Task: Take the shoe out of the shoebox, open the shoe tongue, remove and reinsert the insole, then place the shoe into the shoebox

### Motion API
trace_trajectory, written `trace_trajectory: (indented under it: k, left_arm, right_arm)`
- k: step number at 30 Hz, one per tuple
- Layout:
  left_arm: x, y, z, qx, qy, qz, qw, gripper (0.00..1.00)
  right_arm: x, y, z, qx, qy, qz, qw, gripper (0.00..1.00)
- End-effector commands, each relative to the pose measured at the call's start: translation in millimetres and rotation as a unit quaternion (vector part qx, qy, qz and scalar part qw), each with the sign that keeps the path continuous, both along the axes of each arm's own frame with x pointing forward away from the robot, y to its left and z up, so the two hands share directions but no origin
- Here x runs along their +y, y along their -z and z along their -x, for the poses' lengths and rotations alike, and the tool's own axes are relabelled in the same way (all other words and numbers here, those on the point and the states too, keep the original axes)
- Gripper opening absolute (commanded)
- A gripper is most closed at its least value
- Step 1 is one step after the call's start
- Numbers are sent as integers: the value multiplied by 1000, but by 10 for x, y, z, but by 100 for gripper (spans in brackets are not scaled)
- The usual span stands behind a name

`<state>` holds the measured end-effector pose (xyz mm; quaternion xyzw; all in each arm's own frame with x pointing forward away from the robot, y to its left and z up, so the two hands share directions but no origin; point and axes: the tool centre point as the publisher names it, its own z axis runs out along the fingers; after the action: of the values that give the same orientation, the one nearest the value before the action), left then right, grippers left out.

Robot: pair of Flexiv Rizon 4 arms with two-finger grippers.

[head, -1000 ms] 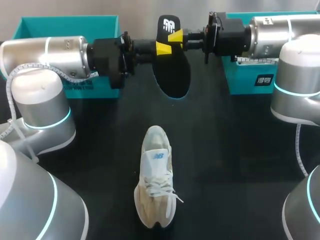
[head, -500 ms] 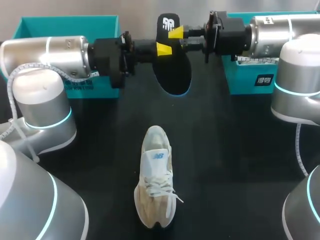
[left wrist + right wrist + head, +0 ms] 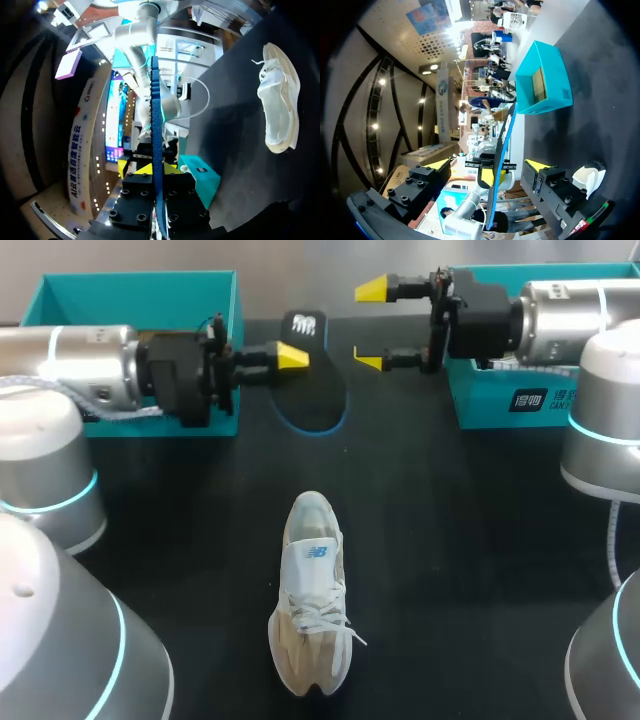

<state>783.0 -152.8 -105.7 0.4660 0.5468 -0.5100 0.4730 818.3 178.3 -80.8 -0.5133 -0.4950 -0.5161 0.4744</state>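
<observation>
The black insole (image 3: 312, 385) with a blue rim hangs above the far middle of the table, and my left gripper (image 3: 291, 356) is shut on its heel end. In the left wrist view the insole (image 3: 156, 120) runs edge-on out from between the yellow tips of that gripper (image 3: 152, 169). My right gripper (image 3: 370, 325) stands open just right of the insole, touching nothing. From the right wrist, the insole (image 3: 504, 145) shows edge-on between the spread fingers of the right gripper (image 3: 487, 164). The white shoe (image 3: 312, 590) lies on the table's near middle, with its toe pointing away from the insole.
A teal shoebox (image 3: 135, 290) sits at the far left behind my left arm. A second teal box (image 3: 500, 390) is at the far right under my right arm. Black tabletop lies between the shoe and the insole.
My right gripper has opened, let go of the insole and drawn back to the right. My left arm has pulled left with the insole still in its grip.
</observation>
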Motion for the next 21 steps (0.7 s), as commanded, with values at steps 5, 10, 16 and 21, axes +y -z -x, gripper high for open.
trace_trajectory:
  k: [5,10,16,21]
  left_arm:
    - [394,-10,323,135,-7,-9,991,0]
    - [452,-2,402,260,-6,19,965,0]
    - [457,-12,440,260,-7,7,965,0]
    - [457,-12,440,260,-7,7,965,0]
  right_arm:
    - [-101,-21,79,3,-2,7,1000,100]
    - [-101,-21,79,3,-2,7,1000,100]
    - [-101,-21,79,3,-2,7,1000,100]
    - [-101,-21,79,3,-2,7,1000,100]
